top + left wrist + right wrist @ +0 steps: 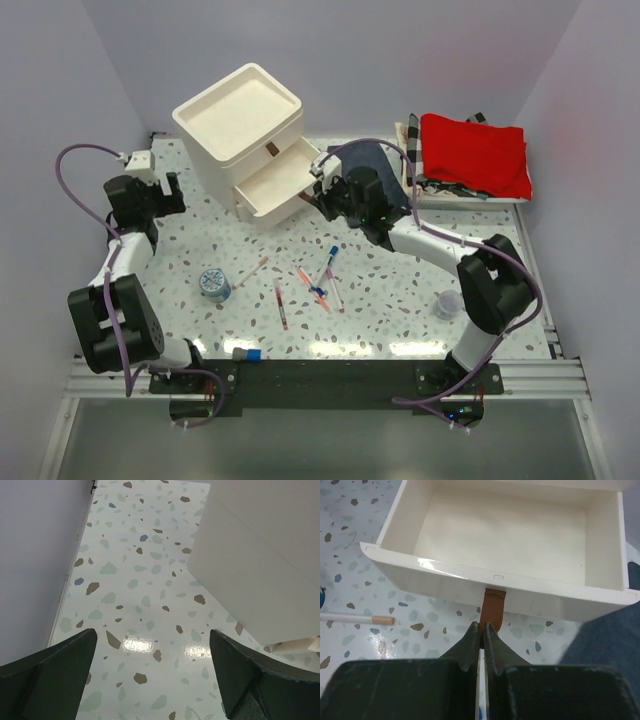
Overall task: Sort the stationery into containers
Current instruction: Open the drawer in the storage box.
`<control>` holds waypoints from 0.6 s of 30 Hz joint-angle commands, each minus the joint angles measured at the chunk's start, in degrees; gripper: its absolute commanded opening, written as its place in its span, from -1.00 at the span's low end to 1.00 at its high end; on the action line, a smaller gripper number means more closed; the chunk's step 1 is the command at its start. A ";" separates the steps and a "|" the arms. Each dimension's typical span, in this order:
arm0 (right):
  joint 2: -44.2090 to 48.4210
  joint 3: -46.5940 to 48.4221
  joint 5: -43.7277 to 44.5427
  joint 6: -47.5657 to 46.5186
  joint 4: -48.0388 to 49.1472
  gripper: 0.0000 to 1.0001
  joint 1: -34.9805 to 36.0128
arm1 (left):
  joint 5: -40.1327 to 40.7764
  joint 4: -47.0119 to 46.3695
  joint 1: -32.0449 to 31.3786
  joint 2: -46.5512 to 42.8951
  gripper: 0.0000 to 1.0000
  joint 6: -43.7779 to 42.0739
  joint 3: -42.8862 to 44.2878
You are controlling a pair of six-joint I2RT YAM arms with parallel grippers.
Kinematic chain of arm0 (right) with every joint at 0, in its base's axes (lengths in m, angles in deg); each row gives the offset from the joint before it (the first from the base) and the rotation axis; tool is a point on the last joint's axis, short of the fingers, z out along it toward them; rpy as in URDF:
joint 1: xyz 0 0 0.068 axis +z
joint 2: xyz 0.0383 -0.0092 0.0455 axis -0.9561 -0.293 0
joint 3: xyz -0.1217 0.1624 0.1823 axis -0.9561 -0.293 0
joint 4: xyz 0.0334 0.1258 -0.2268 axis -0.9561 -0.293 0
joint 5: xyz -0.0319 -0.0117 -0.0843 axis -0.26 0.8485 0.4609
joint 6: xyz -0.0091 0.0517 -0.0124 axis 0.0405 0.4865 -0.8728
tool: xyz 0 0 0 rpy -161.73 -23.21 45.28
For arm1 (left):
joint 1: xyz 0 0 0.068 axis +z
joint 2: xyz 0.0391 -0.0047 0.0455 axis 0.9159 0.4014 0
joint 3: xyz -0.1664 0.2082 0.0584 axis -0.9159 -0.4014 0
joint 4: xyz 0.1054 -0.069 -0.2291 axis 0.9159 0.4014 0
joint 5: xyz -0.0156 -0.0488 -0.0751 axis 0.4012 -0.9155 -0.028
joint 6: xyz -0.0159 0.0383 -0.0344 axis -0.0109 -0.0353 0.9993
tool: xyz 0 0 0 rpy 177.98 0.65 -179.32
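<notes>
One drawer (470, 582), pulled open; right jaws pinch its brown tab (493, 602) straight ahead. Pens (328, 265) lie nearer the bases, between arms; left jaws spread.

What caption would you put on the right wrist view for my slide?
Right gripper shut on the brown pull tab of an open, empty cream drawer.

Red cloth (475, 150) in checkered basket (455, 188), dark blue cloth (612, 640), speckled tabletop (400, 290)
</notes>
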 commanded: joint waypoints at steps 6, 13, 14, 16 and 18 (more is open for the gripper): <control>4.13 -1.57 -0.23 -0.33 -3.46 -1.00 0.16 | -0.97 -3.62 -0.15 -2.59 1.00 0.71 -0.57; 4.74 -0.96 2.85 -2.08 -6.18 -0.05 0.16 | -1.06 -3.19 -0.41 -3.38 1.00 0.62 -0.04; 5.18 -0.52 3.89 -3.04 -9.67 -0.02 0.16 | -0.98 -3.01 -0.41 -3.56 1.00 0.62 0.04; 6.49 1.23 5.83 -6.54 -15.30 0.04 0.08 | -0.89 -2.57 -0.50 -4.26 1.00 0.62 0.31; 9.65 1.94 8.38 -8.32 -24.53 0.08 -0.45 | -0.97 -2.66 -0.41 -4.79 1.00 0.62 0.22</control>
